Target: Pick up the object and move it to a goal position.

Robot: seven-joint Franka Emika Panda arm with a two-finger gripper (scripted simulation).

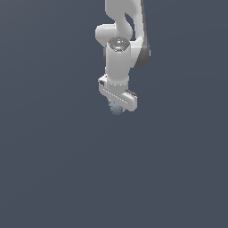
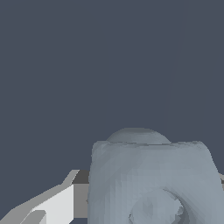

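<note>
The object [image 1: 116, 109] is a small pale blue-grey lump that peeks out just under the white gripper bar in the exterior view. In the wrist view the object [image 2: 151, 179] looms large and mottled, filling the space between the fingers. One white finger [image 2: 57, 204] with its grey pad presses against the object's side. The other finger is almost hidden behind the lump. My gripper [image 1: 118, 103] points straight down from the white arm and is shut on the object.
A plain dark grey-blue surface [image 1: 53, 169] spreads out all around the arm in both views. The white arm links with a grey-capped joint [image 1: 119, 43] rise toward the exterior view's top edge.
</note>
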